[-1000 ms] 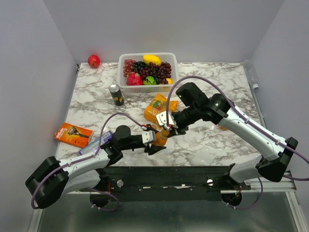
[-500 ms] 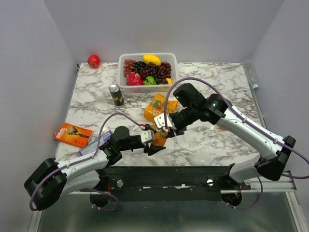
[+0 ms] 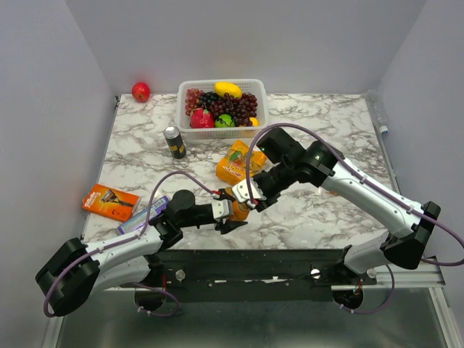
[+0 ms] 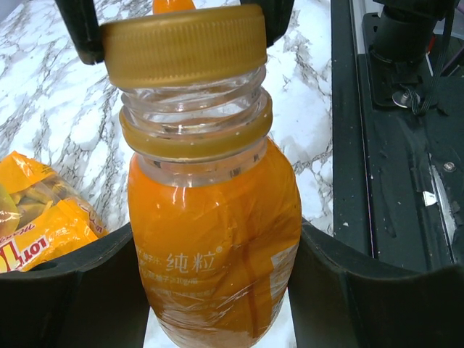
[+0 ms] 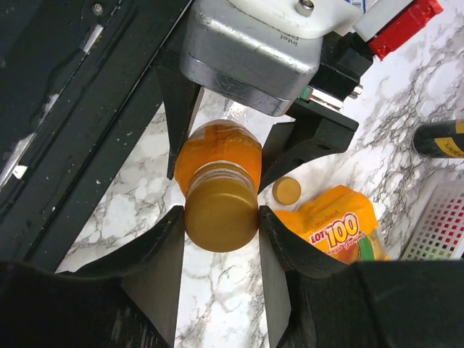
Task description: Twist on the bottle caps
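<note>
The left pincer [image 3: 230,214] pinches the body of a small clear plastic bottle of orange juice [image 4: 214,246]. The right pincer [image 3: 246,194] clamps a golden-orange round plastic screw cap [image 4: 183,43] that sits on the bottle's neck, with threads showing below it. Both are near the front edge of the white marble surface [image 3: 312,214], with open marble to the right. 1 loose golden-orange cap [image 5: 286,190] lies just beside an orange snack bag [image 3: 233,163] behind the bottle. A dark can [image 3: 174,141] stands well apart.
</note>
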